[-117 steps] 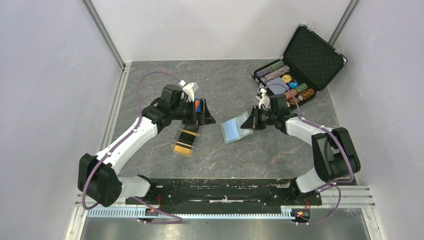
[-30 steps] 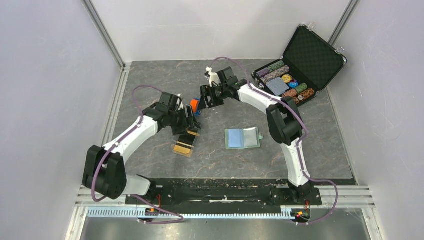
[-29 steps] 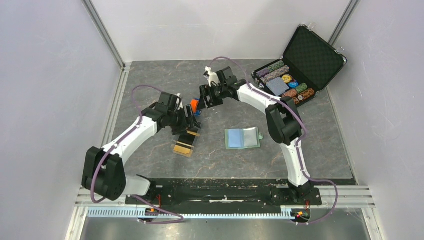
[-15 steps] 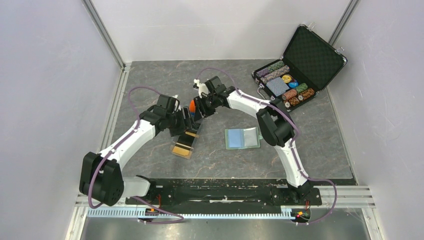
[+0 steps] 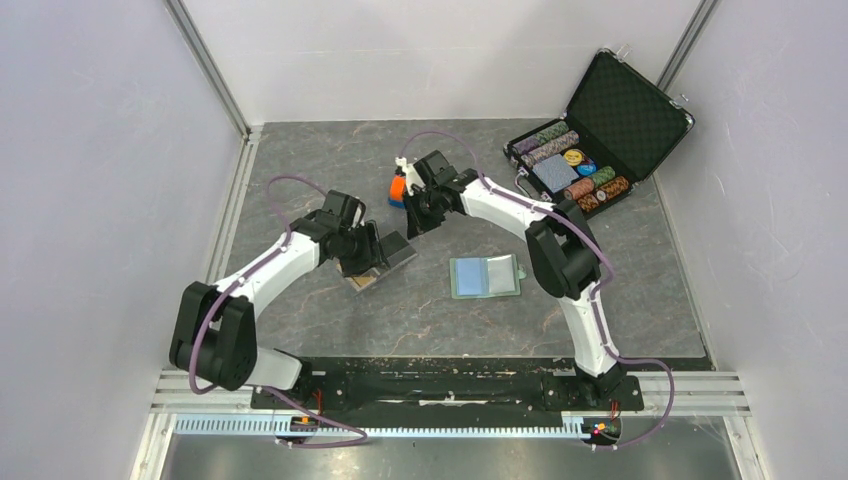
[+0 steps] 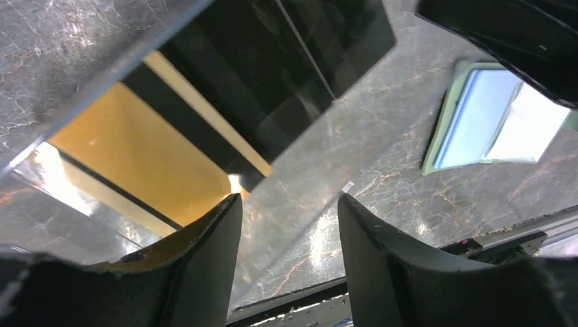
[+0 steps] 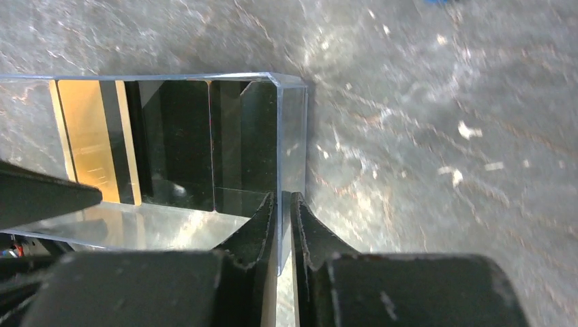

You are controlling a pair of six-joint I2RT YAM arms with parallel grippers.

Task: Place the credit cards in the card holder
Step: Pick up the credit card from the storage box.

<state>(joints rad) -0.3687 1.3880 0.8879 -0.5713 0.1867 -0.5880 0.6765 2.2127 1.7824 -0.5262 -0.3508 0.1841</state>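
The credit cards [image 7: 163,143], glossy black and orange-gold, lie in a clear plastic tray [image 7: 292,129]. My right gripper [image 7: 284,204] is shut on the tray's thin end wall. My left gripper [image 6: 286,225] is open at the tray's other end, a clear pane of the tray running between its fingers, gold cards [image 6: 136,157] and black cards [image 6: 286,75] just beyond. From above, the tray [image 5: 394,252] sits tilted between the left gripper [image 5: 375,262] and the right gripper [image 5: 413,226]. The card holder [image 5: 485,276] lies open, pale blue inside, to the right on the table.
An orange-and-blue toy car [image 5: 397,188] stands just behind the right gripper. An open black chip case [image 5: 600,130] sits at the back right. White walls close in the grey marbled table [image 5: 450,320] on three sides.
My right gripper has come down from beside the toy car to the tray and shut on its wall. The tray's far end has risen and turned. The left jaws have narrowed a little.
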